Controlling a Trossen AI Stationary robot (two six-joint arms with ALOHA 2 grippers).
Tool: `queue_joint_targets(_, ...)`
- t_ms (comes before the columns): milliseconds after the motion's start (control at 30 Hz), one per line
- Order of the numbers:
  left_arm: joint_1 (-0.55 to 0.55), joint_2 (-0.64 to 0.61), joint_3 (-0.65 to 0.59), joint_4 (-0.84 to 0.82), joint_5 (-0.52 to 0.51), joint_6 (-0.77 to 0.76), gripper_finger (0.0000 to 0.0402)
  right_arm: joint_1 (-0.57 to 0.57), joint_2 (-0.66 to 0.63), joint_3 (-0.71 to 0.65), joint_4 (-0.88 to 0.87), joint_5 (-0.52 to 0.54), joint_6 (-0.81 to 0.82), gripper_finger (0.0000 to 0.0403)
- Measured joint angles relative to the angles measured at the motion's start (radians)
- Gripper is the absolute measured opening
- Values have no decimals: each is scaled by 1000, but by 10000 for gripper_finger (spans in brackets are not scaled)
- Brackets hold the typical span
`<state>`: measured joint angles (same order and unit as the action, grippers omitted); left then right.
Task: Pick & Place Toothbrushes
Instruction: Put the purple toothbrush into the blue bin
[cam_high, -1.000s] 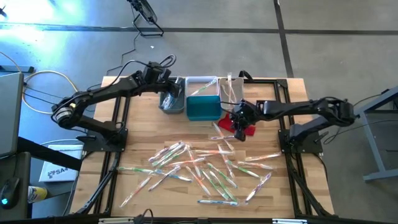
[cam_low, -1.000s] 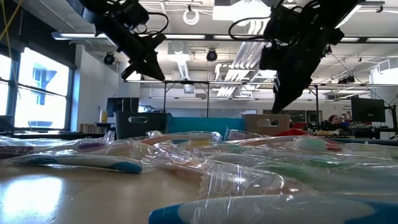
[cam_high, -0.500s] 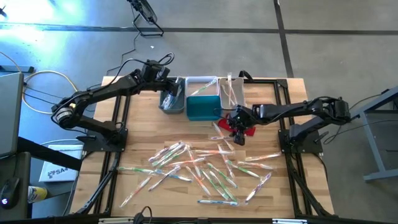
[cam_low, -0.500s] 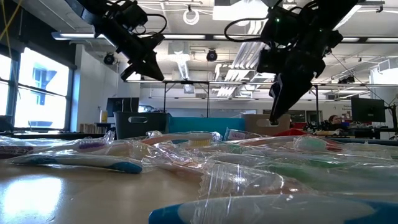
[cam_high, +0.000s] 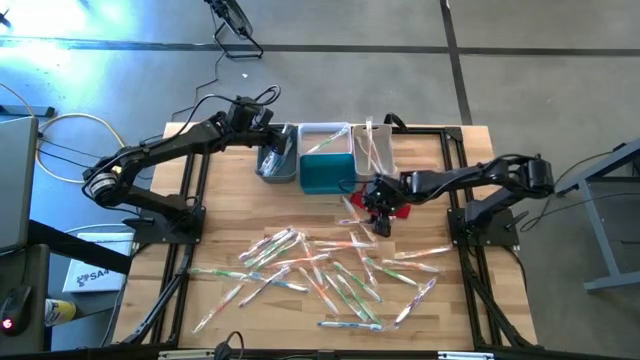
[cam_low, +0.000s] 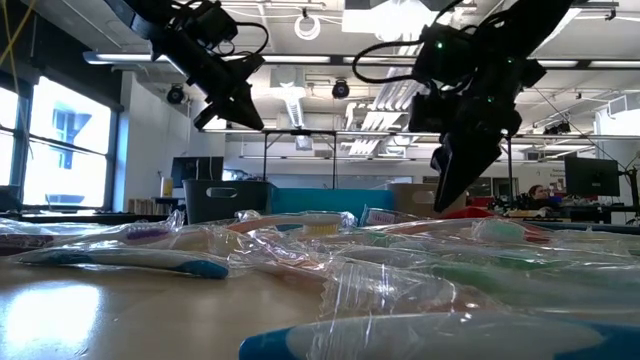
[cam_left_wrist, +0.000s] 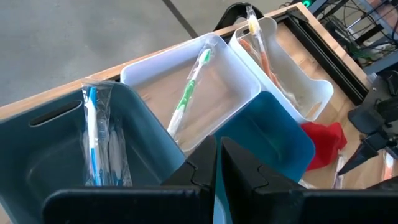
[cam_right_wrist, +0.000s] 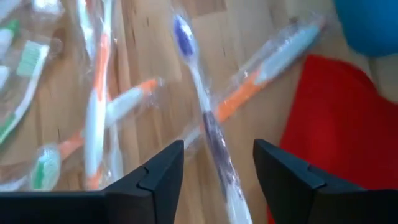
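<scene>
Several wrapped toothbrushes (cam_high: 330, 270) lie scattered on the wooden table's near half. My right gripper (cam_high: 380, 222) hangs open just above them, beside the red cloth (cam_high: 397, 207). In the right wrist view its fingers (cam_right_wrist: 163, 171) stand on either side of a purple-headed toothbrush (cam_right_wrist: 202, 112) that lies across an orange-handled one (cam_right_wrist: 261, 78); they touch neither. My left gripper (cam_high: 268, 148) is shut and empty, held above the grey bin (cam_left_wrist: 56, 149), which holds a blue toothbrush (cam_left_wrist: 93, 134).
Several bins stand in a row at the table's far side. A white bin (cam_left_wrist: 224, 81) holds a green toothbrush (cam_left_wrist: 189, 93), and another white bin (cam_left_wrist: 292, 68) holds orange ones. A teal bin (cam_high: 327, 175) stands nearest my right gripper. Black frame rails (cam_high: 460, 240) run along the table's sides.
My right gripper has come down toward the toothbrushes and shifted slightly toward the table's left, next to the red cloth. The toothbrushes have not moved.
</scene>
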<state>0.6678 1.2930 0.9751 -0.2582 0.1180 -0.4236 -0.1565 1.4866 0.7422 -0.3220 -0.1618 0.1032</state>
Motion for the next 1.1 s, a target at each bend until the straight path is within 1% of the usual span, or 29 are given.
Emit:
queue_joint_targets(200, 0, 0, 0, -6, 0, 0, 19, 18, 43, 1, 8, 5, -2, 183)
queue_joint_targets(267, 0, 0, 0, -7, 0, 0, 19, 20, 50, -1, -20, 15, -2, 183)
queue_joint_targets(333, 0, 0, 0, -7, 0, 0, 19, 27, 67, 1, 2, 26, -2, 183)
queue_joint_targets(600, 0, 0, 0, -8, 0, 0, 19, 33, 115, 1, -2, 40, -2, 183)
queue_joint_targets(1100, 0, 0, 0, -7, 1, 8, 19, 32, 121, 1, -2, 33, -1, 182)
